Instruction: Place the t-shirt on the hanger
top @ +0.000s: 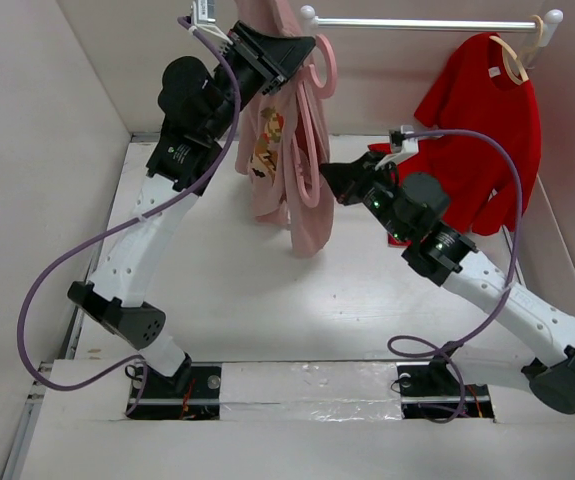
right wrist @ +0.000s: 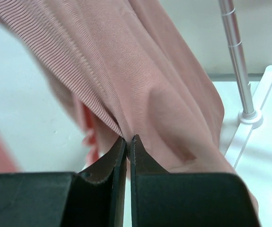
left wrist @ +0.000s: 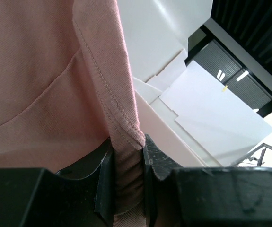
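Observation:
The dusty-pink t-shirt (top: pixel 302 200) hangs bunched in mid-air at the back centre, its cartoon graphic (top: pixel 267 140) facing left. The pink hanger (top: pixel 319 110) runs down through the shirt, its hook near the top. My left gripper (top: pixel 302 45) is high up, shut on the shirt's top; in the left wrist view a hemmed fold (left wrist: pixel 126 161) is pinched between the fingers. My right gripper (top: pixel 329 175) is shut on the shirt's right side; in the right wrist view the fabric (right wrist: pixel 140 80) is pinched at the fingertips.
A bright red t-shirt (top: pixel 487 140) hangs on a beige wooden hanger (top: pixel 515 55) from a white rail (top: pixel 417 22) at the back right. The rail's post and foot (right wrist: pixel 249 113) show in the right wrist view. White walls enclose the table (top: pixel 267 310).

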Controlling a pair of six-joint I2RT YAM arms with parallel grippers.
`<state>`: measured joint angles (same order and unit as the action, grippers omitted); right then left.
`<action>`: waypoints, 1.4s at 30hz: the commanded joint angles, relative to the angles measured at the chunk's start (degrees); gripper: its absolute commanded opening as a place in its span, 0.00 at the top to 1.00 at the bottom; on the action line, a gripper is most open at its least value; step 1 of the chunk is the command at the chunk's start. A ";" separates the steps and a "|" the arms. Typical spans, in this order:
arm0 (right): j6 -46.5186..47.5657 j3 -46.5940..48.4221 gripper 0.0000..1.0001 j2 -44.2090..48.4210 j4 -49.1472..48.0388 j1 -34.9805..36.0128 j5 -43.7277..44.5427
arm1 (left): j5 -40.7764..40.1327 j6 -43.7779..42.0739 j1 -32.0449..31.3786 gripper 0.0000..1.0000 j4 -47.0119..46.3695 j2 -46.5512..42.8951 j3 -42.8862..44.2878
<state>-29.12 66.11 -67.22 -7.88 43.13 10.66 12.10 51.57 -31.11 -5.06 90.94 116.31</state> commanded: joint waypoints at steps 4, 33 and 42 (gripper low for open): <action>-1.02 -5.81 1.00 3.14 13.15 2.39 -5.99 | -8.31 0.55 1.41 1.00 -21.21 0.99 5.68; -0.67 -15.13 1.00 -4.51 25.72 9.24 -8.98 | -21.14 7.86 3.43 1.00 -33.26 6.27 10.07; 0.65 -14.52 1.00 6.20 39.06 9.78 -19.70 | -25.28 -6.56 3.43 1.00 -42.66 6.80 4.10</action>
<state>-30.35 56.38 -60.80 -3.01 48.49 6.31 -1.37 50.92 -30.74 -16.14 102.48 117.43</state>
